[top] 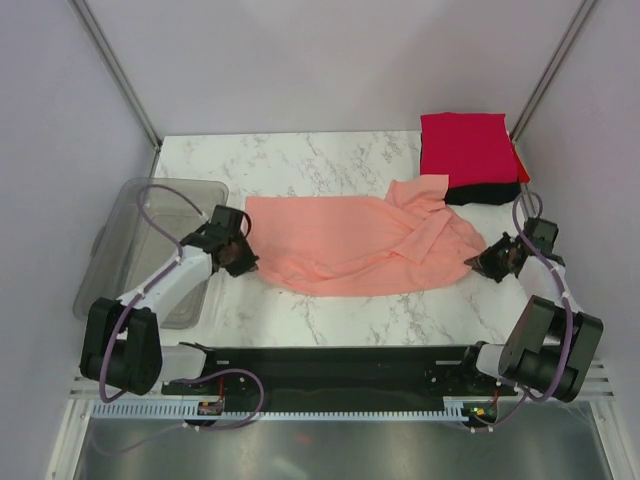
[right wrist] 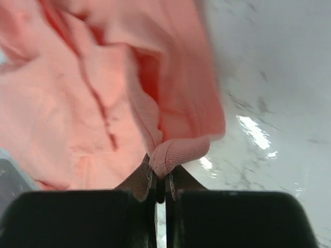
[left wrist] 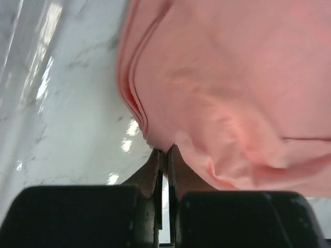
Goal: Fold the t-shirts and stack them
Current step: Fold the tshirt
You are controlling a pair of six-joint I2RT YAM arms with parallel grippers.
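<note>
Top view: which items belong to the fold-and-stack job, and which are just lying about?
Job:
- salmon-pink t-shirt, spread mid-table, pinched by left gripper and right gripper
- red t-shirt, folded, lying on the black t-shirt at the far right

Lying about:
- grey plastic tub, left edge

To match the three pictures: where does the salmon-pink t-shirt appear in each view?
Top external: salmon-pink t-shirt across mid-table, from left gripper to right gripper.
Left wrist: upper right, edge pinched by the gripper.
Right wrist: upper left, ribbed hem pinched.
Shared landmark: white marble table.
</note>
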